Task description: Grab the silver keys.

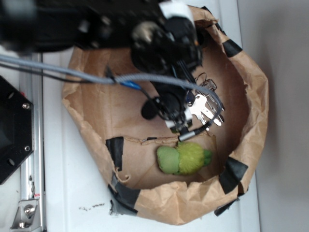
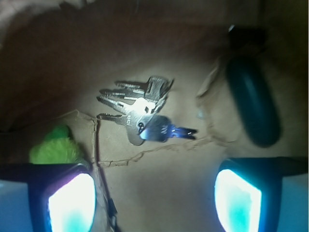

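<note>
The silver keys [image 2: 140,108] lie fanned flat on the brown paper floor, in the middle of the wrist view; in the exterior view the silver keys [image 1: 207,108] show just right of the arm. My gripper [image 2: 154,195] is open, its two glowing fingers [image 2: 72,203] wide apart at the bottom of the wrist view. Only bare paper lies between them, and the keys sit a little beyond the tips. From outside, the gripper [image 1: 181,118] hangs low inside the paper basin, close beside the keys.
A crumpled brown paper basin [image 1: 256,116] with black tape patches walls everything in. A fuzzy green plush toy [image 1: 183,158] lies near its front wall and appears as the green plush [image 2: 55,145] by my left finger. A dark green oblong case [image 2: 253,101] rests right of the keys.
</note>
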